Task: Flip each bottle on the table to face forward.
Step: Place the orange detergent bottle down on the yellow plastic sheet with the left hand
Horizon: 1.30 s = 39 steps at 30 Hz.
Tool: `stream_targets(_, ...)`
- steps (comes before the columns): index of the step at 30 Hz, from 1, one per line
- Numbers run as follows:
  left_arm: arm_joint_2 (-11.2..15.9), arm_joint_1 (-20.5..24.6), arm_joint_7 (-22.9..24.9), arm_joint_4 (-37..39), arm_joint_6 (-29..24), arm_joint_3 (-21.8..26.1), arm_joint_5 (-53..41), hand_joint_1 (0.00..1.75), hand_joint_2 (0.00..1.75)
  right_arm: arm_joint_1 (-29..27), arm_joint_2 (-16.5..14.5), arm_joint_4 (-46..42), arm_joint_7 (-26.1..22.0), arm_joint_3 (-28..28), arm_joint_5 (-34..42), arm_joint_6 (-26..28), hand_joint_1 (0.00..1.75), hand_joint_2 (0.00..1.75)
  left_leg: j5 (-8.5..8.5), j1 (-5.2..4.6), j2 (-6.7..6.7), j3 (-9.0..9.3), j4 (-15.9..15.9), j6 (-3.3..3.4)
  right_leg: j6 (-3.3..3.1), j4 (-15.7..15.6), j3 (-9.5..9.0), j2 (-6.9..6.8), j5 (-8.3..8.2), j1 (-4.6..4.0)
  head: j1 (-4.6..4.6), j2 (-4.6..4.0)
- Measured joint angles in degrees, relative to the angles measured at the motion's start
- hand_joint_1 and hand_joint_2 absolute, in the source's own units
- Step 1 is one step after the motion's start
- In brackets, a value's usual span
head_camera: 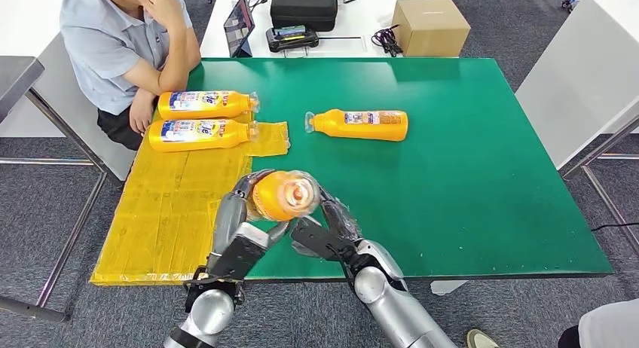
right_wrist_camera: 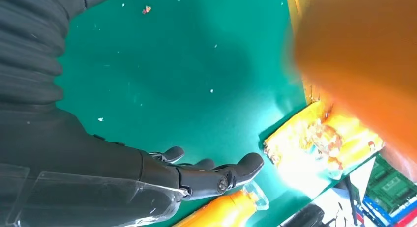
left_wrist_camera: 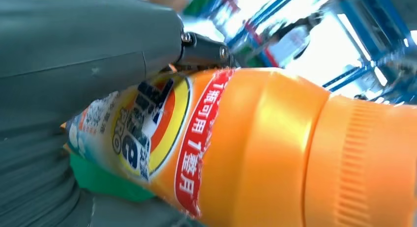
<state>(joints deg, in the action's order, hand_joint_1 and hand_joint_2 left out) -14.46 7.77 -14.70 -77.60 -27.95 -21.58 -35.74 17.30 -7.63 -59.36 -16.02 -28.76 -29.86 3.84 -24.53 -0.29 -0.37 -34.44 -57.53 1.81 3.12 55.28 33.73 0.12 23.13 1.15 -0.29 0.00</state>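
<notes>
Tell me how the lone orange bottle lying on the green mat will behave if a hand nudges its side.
The lone orange bottle lies on its side with a rounded body, so it would probably roll rather than slide. Its glossy shrink label looks slick, so fingers may slip. It seems a stiff plastic container, unlikely to buckle on the green mat; how full it is I cannot tell.

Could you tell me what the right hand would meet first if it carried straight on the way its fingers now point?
Probably the bottle held up by the left hand, just beyond the right hand's fingertips.

Green table (head_camera: 490, 197) bears a yellow mat (head_camera: 173, 205) and three bottles (head_camera: 360, 124).
</notes>
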Motion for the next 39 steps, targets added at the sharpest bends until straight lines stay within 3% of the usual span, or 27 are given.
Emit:
stream_targets(5,2.20,2.36,5.91,2.29,-4.71,1.72,-19.09,1.75,1.75,-0.40,-0.03,-1.73,-1.06,0.19,-0.76,-0.91,0.00,1.75,0.02,0.02,0.02,0.02,0.00,-0.01,0.00,0.01,0.00,0.01,0.00,-0.02,0.01,0.00)
stream_targets(16,4.12,5.23,8.44,5.69,-6.81,9.94,-25.96,1.75,1.75,-1.98,-0.04,-5.83,-1.31,-0.10,-1.88,-2.12,0.00,1.75,0.02,0.01,0.00,0.00,0.00,-0.01,0.00,0.03,0.01,0.00,0.00,0.00,0.01,0.00)
stream_targets(26,5.94,10.51,16.26,14.06,2.43,12.74,-36.98,1.75,1.75,-2.39,0.00,-6.85,-1.32,-0.40,-1.89,-3.11,0.00,1.75,0.04,0.02,-0.01,0.01,0.00,-0.01,0.00,0.03,0.00,0.00,-0.01,-0.01,0.01,0.00)
stream_targets(39,9.57,14.60,17.67,24.81,8.37,14.35,-38.36,1.75,1.75,-5.85,1.96,-14.75,-1.96,-0.42,-2.91,-3.42,0.00,1.75,0.03,0.02,0.02,-0.01,0.01,-0.01,0.00,0.04,0.02,0.00,0.00,-0.01,0.02,0.00)
